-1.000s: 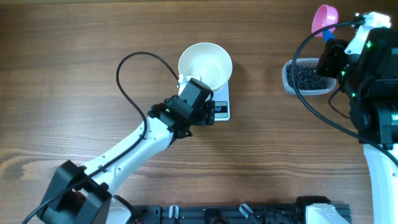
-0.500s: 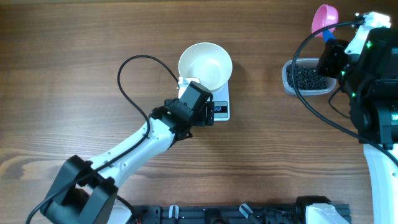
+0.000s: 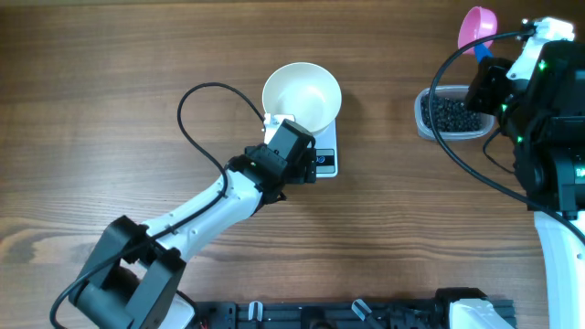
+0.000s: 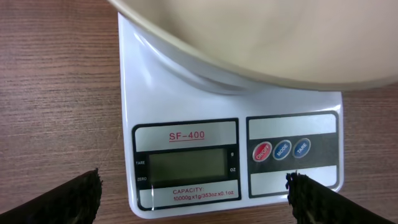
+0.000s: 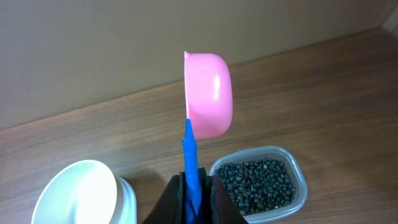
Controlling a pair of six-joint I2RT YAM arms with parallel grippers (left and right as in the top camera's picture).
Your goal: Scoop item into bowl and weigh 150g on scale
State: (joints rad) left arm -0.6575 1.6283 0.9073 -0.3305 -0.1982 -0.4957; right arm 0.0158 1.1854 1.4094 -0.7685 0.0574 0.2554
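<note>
A: Now, bowl point(image 3: 302, 94) position?
B: Smooth round bowl on flat rectangular scale point(image 4: 143, 81); left hand point(image 4: 196, 198) spread wide over it; right hand point(image 5: 193, 193) clamps pink scoop point(image 5: 208, 93) handle; grainy black beads point(image 5: 258, 180) right of scale.

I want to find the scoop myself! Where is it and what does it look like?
On the wooden table, find the clear tub of tiny black beads by the right arm. Beside it, the right tool is shut on a blue handle, holding the scoop up. It is the only pink thing, a small round cup, smaller than the white bowl on the scale.
</note>
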